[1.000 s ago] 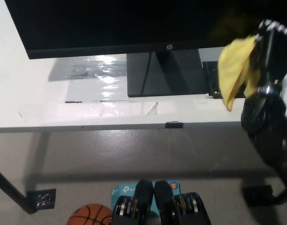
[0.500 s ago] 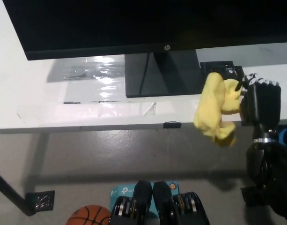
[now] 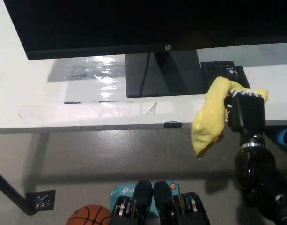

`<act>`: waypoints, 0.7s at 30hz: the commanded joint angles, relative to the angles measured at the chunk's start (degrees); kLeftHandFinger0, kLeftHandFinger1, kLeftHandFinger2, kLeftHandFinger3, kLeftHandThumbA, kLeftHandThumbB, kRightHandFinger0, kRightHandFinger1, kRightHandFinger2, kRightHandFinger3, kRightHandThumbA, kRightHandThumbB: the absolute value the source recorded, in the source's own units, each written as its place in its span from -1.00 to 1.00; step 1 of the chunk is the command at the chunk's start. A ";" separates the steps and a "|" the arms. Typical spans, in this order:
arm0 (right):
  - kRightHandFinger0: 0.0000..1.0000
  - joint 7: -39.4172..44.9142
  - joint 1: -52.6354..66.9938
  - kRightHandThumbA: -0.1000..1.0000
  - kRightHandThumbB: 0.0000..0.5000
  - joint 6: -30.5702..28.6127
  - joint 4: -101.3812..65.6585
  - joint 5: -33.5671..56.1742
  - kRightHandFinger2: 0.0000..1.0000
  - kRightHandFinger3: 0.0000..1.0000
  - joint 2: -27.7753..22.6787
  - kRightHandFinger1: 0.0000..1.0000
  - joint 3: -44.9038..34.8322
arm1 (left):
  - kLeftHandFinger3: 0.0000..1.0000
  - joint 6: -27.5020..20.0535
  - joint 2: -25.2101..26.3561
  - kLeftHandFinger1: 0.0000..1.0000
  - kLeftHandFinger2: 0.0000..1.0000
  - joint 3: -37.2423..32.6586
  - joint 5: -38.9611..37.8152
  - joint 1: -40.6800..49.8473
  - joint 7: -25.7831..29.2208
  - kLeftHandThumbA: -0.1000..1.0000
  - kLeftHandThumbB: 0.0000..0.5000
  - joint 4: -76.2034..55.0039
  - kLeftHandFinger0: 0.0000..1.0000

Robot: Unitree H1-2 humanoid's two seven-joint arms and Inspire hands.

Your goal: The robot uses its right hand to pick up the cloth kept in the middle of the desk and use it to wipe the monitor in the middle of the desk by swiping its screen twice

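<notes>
Cloth [image 3: 209, 117] in the black right hand [image 3: 245, 111] hangs lower now than a second ago; back then it was raised near the right end of the monitor's [image 3: 148, 23] lower edge, and since then the arm has dropped, so the yellow cloth droops at the counter's [image 3: 87, 110] front edge, right of the monitor stand [image 3: 164, 75], its lower half dangling past the edge over the floor; the hand is closed on the cloth's upper part, fingers wrapped over it, the folds spilling out to its left; the cloth touches no part of the screen at present; the white left hand is nowhere in view; a basketball [image 3: 89, 216] sits on the floor below; a patch of shiny clear film [image 3: 94, 70] lies on the counter left of the stand; from where I stand the drop away from the screen looks like either the end of a downward swipe or the wiping being over; I cannot tell how many swipes have been made, so if one is owed the arm must lift the cloth back to the glass; otherwise the cloth only needs setting down on the counter.
</notes>
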 commanded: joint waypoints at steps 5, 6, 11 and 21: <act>0.85 20.38 -1.95 -0.48 -0.48 13.10 -7.77 -0.32 1.00 1.00 -0.45 1.00 0.74 | 1.00 -0.12 1.34 0.48 0.68 0.69 -0.02 1.23 0.01 -0.64 -0.53 -0.77 0.53; 0.90 21.08 -1.65 -0.49 -0.43 13.29 -9.12 -0.08 1.00 1.00 -0.88 1.00 0.49 | 1.00 -0.26 1.31 0.48 0.68 0.70 -0.12 1.17 -0.02 -0.65 -0.54 -0.52 0.54; 0.94 26.33 -0.25 -0.35 -0.35 15.64 -16.80 -0.96 1.00 1.00 -3.75 1.00 0.70 | 1.00 -0.32 1.33 0.49 0.68 0.98 -0.26 1.60 0.03 -0.61 -0.52 -1.21 0.53; 0.60 36.91 7.40 -0.18 -0.42 17.49 -43.67 -5.69 1.00 1.00 -13.05 1.00 -1.90 | 1.00 -0.16 1.18 0.49 0.69 1.06 -0.19 1.15 0.32 -0.65 -0.51 -0.70 0.52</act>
